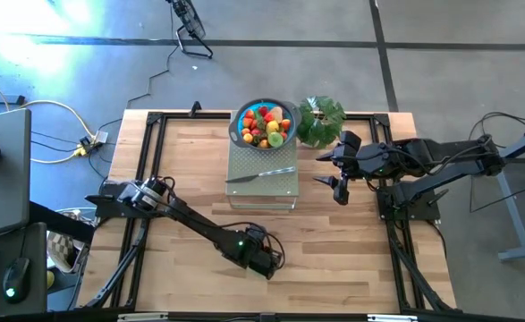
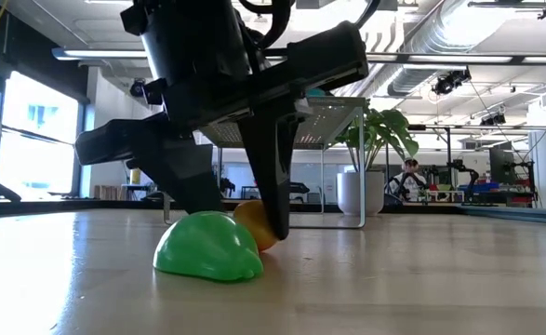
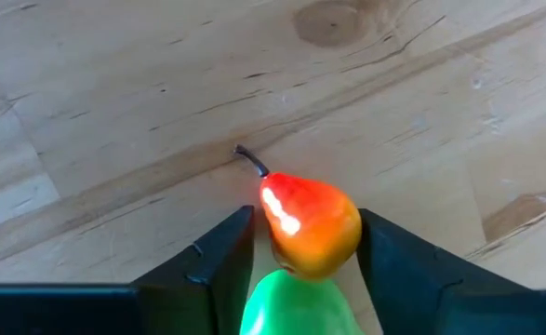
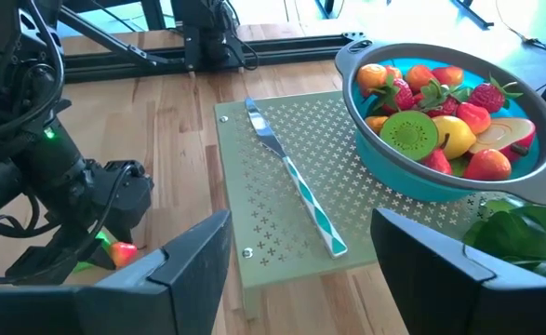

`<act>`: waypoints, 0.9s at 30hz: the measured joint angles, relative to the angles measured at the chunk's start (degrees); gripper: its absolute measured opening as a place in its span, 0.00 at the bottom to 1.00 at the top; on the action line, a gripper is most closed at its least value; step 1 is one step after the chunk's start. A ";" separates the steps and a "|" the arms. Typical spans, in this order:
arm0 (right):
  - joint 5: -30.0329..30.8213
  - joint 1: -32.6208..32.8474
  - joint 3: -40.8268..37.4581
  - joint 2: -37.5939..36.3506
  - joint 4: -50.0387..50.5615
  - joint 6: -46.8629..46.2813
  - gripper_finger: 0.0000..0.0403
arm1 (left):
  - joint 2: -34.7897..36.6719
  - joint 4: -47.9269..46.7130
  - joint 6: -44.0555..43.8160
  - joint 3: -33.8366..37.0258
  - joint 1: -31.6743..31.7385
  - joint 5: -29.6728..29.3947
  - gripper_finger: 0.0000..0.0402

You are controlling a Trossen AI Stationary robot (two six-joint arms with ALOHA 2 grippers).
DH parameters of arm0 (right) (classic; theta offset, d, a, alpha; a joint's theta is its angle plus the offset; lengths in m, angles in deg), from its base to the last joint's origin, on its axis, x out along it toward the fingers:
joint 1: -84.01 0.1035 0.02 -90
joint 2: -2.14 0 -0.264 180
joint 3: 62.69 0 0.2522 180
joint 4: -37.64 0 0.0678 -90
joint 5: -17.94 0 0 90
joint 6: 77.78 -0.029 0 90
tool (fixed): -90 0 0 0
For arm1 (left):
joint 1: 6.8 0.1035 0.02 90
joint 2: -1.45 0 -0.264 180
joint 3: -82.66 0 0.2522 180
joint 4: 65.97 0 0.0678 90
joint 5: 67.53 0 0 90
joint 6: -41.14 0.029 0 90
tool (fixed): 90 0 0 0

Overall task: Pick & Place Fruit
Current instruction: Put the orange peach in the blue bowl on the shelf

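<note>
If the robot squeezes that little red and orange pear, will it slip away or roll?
The toy pear looks glossy and rounded, so it may well slip out from between the left gripper's fingers. It probably rolls easily on the flat wooden table, though the green fruit touching it might stop it on that side. It looks hard, so it likely won't squash.

This is a robotics lab in an open industrial hall. Exposed ducts (image 2: 459, 42) run under the ceiling, cables (image 1: 56, 121) trail over a concrete floor (image 1: 459, 63), and a wooden table (image 1: 182, 179) carries black framing. Beyond the pincer, a seated person (image 2: 408, 177) works among equipment.
</note>
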 joint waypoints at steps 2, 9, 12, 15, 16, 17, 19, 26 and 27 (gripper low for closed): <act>0.00 0.00 0.00 0.00 0.00 0.00 0.62 | -0.03 -0.18 -0.05 0.00 0.00 0.05 0.42; 0.00 0.00 0.00 0.00 0.00 0.00 0.62 | -0.11 -0.37 -0.20 0.00 0.00 0.43 0.36; 0.00 0.00 0.00 0.00 0.00 0.00 0.62 | -0.10 -0.52 -0.20 0.00 0.00 0.44 0.33; 0.00 0.00 0.00 0.00 0.00 0.00 0.62 | 0.17 -1.25 -0.20 0.00 0.02 0.59 0.31; 0.00 0.00 0.00 0.00 0.00 0.00 0.62 | 0.20 -1.54 -0.20 0.00 0.02 0.77 0.31; 0.00 0.00 0.00 0.00 0.02 0.00 0.62 | 0.20 -1.85 -0.20 -0.02 0.02 0.85 0.31; 0.00 0.00 0.00 0.00 0.00 0.00 0.62 | 0.79 -2.82 -0.20 0.03 0.02 0.99 0.31; 0.00 0.00 -0.02 0.02 -0.04 0.00 0.62 | 3.20 -6.00 0.06 0.24 0.02 0.36 0.30; 0.00 0.00 -0.02 0.02 -0.05 0.00 0.62 | 3.78 -6.77 0.11 0.22 0.02 0.13 0.30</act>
